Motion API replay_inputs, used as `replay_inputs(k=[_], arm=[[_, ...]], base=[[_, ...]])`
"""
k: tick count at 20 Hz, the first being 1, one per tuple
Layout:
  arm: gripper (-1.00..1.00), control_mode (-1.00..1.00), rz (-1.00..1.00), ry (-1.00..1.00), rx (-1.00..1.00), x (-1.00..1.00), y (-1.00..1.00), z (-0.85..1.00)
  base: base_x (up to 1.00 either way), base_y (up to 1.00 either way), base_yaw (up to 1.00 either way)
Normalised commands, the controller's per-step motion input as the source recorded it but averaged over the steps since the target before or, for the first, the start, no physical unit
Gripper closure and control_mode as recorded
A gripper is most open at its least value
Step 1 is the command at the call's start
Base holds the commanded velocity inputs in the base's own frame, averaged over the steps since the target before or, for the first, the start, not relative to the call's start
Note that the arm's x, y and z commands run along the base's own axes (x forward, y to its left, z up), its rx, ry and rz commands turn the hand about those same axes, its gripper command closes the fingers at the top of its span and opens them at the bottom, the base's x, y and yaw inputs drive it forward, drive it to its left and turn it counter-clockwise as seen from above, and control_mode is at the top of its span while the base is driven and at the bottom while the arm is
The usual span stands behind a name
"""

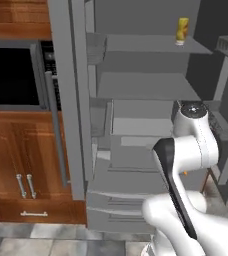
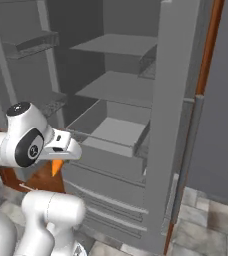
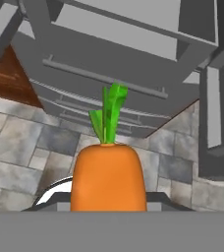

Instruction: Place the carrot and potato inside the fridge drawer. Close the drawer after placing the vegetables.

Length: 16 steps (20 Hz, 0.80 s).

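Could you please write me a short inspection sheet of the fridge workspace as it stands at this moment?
Surface: grey and beige tiled floor in front of the open fridge.
Job's things: carrot held in the gripper, leafy top pointing toward the fridge; fridge drawer pulled open, nothing seen inside; potato: nothing seen.
Clutter: yellow can on an upper fridge shelf.
Grippers: gripper shut on the carrot, in front of the drawers and not yet over the open one.
Cables: nothing seen.
Surroundings: wooden cabinets and a dark oven left of the fridge.
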Motion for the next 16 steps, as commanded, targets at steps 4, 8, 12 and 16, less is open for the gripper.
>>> replay_inputs(k=[4,8,12,16], arm=[[1.00,1.00,0.00,0.00,0.00,0.00,0.00,0.00],[1.00,1.00,0.00,0.00,0.00,0.00,0.00,0.00],[1.00,1.00,0.00,0.00,0.00,0.00,0.00,0.00],[1.00,1.00,0.00,0.00,0.00,0.00,0.00,0.00]], base=[[0.60,0.01,-0.33],[0.33,0.13,-0.22],[0.31,0.25,-0.15],[0.50,0.32,-0.14]])
